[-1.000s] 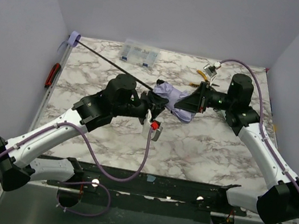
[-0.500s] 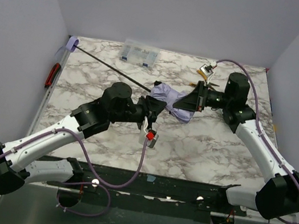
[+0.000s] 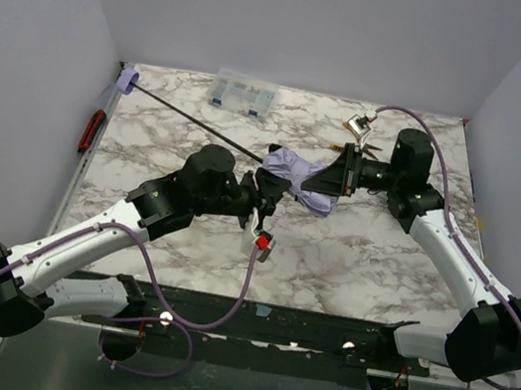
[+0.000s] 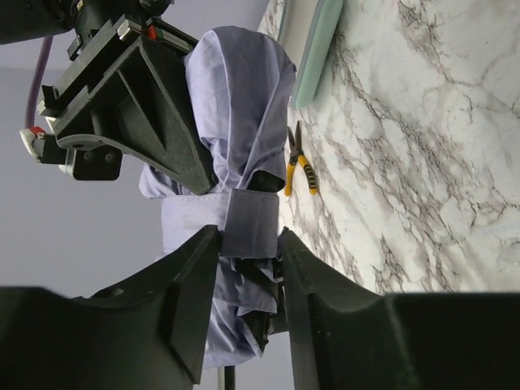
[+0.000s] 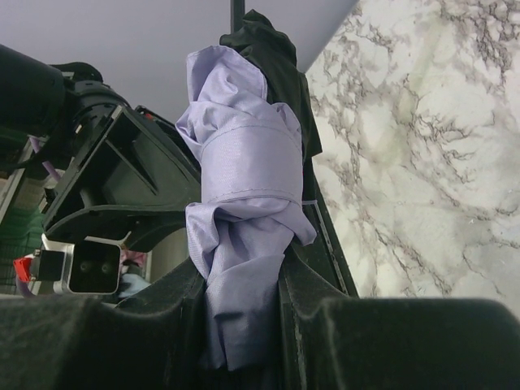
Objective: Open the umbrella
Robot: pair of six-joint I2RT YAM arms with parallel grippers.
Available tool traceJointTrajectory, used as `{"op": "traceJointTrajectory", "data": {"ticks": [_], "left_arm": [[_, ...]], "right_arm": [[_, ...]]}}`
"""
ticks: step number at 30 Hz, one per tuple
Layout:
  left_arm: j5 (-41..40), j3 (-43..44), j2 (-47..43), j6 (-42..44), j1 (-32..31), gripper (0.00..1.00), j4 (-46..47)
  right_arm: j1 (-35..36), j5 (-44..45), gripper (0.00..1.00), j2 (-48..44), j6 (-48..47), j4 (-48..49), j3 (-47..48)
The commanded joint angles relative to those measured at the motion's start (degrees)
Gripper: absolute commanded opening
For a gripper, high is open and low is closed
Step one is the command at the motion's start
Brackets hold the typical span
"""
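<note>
The umbrella's folded lavender canopy [image 3: 297,173] lies bundled at the table's middle, its strap [image 4: 236,221] still wrapped round it. Its thin black shaft [image 3: 193,120] runs back left to the lavender handle [image 3: 127,83] at the far left corner. My left gripper [image 3: 270,185] is shut on the canopy's near end, at the strap, in the left wrist view [image 4: 244,244]. My right gripper [image 3: 329,179] is shut on the canopy's other end [image 5: 244,268]. The canopy stays folded, with black lining [image 5: 272,57] showing.
A clear compartment box [image 3: 244,92] stands at the back. Yellow-handled pliers [image 3: 353,131] lie behind the right gripper, also in the left wrist view [image 4: 299,166]. A red-handled tool [image 3: 92,130] lies at the left edge. Grey walls close in the table.
The shaft is about as long as before; the handle has moved slightly toward the front. My left arm has shifted slightly, still holding the canopy. The right arm barely moved.
</note>
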Motion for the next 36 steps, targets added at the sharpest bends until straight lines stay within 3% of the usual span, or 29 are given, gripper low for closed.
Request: {"op": "traceJointTrajectory", "data": {"ticks": [1,8,14,18,23,28,36], "left_arm": [[0.48,-1.45,2.00,1.16,-0.56,0.33,-6.92],[1.50,-2.61,1.30,0.96,-0.95,0.23,-6.60],[-0.95,-4.12,1.92,3.42,-2.68,0.37,-4.44],[-2.11,-2.46,3.43,3.45,-3.11,0.38,-4.80],[-3.90,-2.08,4.48,3.32,-3.25,0.25,-6.11],[-5.53,-4.93,2.51,1.92,-3.16,0.00,-6.05],[-5.51,-11.63,-0.26,-1.56,-3.18,0.00,-5.80]], "right_arm": [[0.60,-4.03,0.01,-1.68,1.90,5.94,0.11],[0.60,-3.19,0.01,-0.73,3.40,5.98,-0.33],[0.59,-3.63,0.01,0.10,4.33,7.17,-0.84],[0.58,-3.83,0.01,-0.26,4.49,7.66,-1.77],[0.52,-4.48,0.01,-0.53,4.45,8.01,-1.73],[0.51,-4.77,0.01,-1.06,4.14,8.04,-2.21],[0.51,-5.55,0.01,-0.48,3.39,9.68,-0.24]]}}
